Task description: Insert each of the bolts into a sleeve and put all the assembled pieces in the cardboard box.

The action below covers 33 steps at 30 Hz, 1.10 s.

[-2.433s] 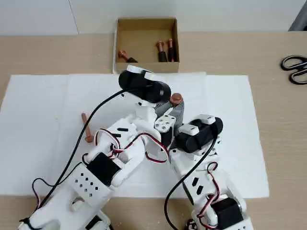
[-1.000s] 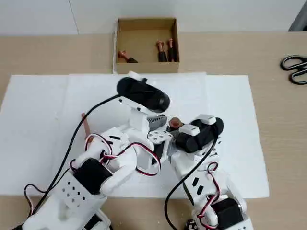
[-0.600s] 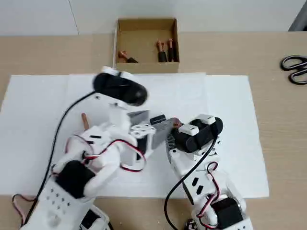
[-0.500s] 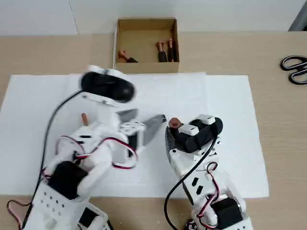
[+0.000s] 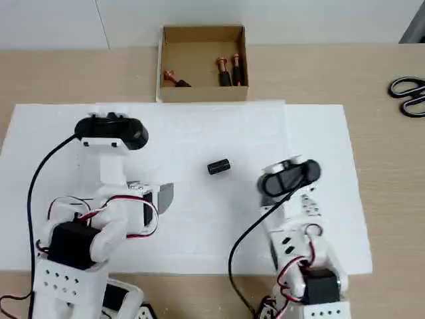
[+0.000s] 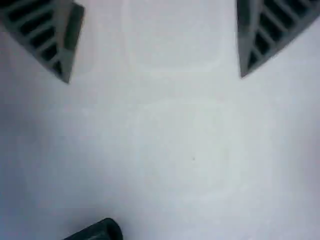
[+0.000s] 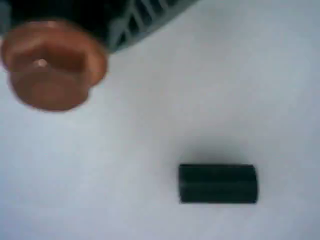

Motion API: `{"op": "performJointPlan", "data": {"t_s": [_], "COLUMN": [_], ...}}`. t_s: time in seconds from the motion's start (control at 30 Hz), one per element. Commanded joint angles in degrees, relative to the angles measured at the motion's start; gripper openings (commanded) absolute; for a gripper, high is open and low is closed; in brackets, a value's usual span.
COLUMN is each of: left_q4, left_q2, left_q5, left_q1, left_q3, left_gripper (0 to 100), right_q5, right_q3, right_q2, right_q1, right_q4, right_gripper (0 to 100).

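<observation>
A black sleeve (image 5: 218, 166) lies on its side, loose, at the centre of the high view, between the two arms and touched by neither. In the right wrist view the same sleeve sits in the lower right of the frame, while a copper bolt (image 7: 52, 65) fills the upper left. The right gripper (image 7: 107, 22) appears clamped on that bolt, head toward the camera and shank hidden, already pushed into another black sleeve, to be carried to the box. The left gripper (image 6: 155, 72) holds nothing, its jaws spread wide over bare white sheet (image 5: 60, 133), likely so it can take the next bolt. The cardboard box (image 5: 161, 63) stands at the top centre, just beyond the sheet's far edge, with three assembled pieces (image 5: 224, 70) already inside, so this pair looks among the last. Scissors (image 5: 408, 93) lie on the table (image 5: 372, 73) at the right edge.
</observation>
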Motion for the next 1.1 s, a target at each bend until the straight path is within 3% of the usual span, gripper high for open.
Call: {"op": "performJointPlan", "data": {"t_s": [0.0,0.3,0.83,1.07], "left_q4": [0.26,0.26,0.18,-4.22], "left_q2": [-0.88,-0.88,-0.88,-0.97], "left_q5": [-0.35,-0.35,-0.35,-0.35], "left_q1": [-0.26,-0.26,-0.35,-0.44], "left_q3": [-2.15,-2.15,1.27,3.38], "left_gripper": [21,21,20,20], "right_q5": [1.14,0.7,0.88,0.79], "right_q3": [-12.75,-42.64,-67.87,-80.62], "right_q2": [4.0,36.26,87.87,107.38], "right_q1": [2.07,1.01,-6.64,-6.73], "right_q4": [0.13,-4.26,-51.03,-62.81], "right_gripper": [0.3,0.3,0.3,0.3]}}
